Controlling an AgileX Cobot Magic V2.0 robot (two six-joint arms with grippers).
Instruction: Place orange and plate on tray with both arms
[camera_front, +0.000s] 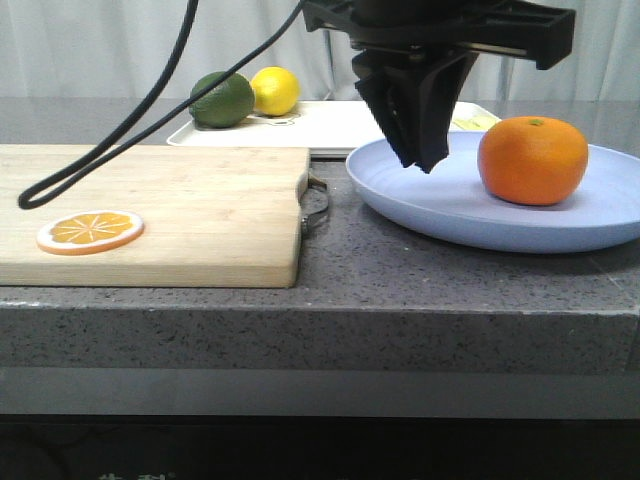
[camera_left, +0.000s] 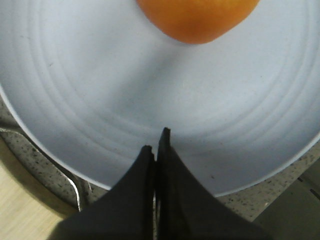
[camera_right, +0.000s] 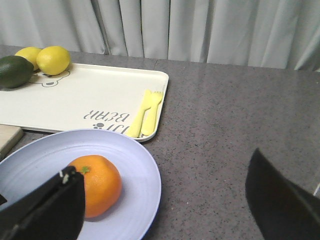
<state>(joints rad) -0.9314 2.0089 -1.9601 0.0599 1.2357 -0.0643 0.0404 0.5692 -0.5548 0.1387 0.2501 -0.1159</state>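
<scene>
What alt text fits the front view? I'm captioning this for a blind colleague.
A whole orange sits on a lavender-blue plate on a grey counter, with the left claw, shut, hanging over the plate's left side. Behind lies a cream tray; left, a wooden cutting board carries an orange slice.

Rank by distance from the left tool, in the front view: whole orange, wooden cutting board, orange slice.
From the left tool:
1. Whole round orange, on the lavender plate, right.
2. Pale wooden cutting board, left.
3. Flat orange slice, board's near-left corner.
</scene>
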